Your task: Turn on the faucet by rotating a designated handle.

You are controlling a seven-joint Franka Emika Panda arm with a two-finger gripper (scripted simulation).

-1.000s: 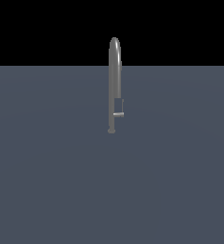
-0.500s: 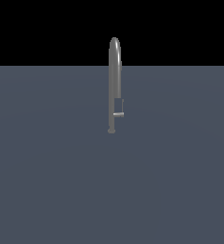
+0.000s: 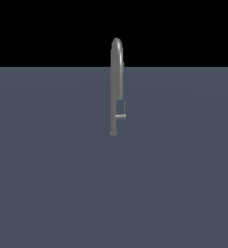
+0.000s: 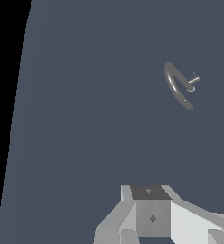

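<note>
So the faucet (image 3: 116,82) stood upright on the bench (image 3: 47,184), well away from the far edge and about midway along it, nothing else near it. From the exterior view it read as a slim grey metal post with a rounded top and a little round foot. The handle (image 3: 120,116) was a short stub poking out of the lower part of the post, toward the exterior view's right, way smaller than the post itself.

In the wrist view the faucet (image 4: 176,86) showed up from above as a curved arch, with the handle (image 4: 193,80) sticking out sideways as a thin pin. The gripper (image 4: 151,224) was well apart from it, only its base in frame at the edge of the shot. The fingertips were cut off, so I couldn't tell whether the jaws were apart or together.

Handling guess: it looked like rigid metal, fixed to the bench, so no squish and nothing to lift. The handle probably pivots around the post, so it wants a sideways push or a pinch near its free tip for leverage. It's thin and smooth-looking, so I'd expect it to slip out of a sloppy grip, and the jaws would need lining up carefully around the stub.
</note>
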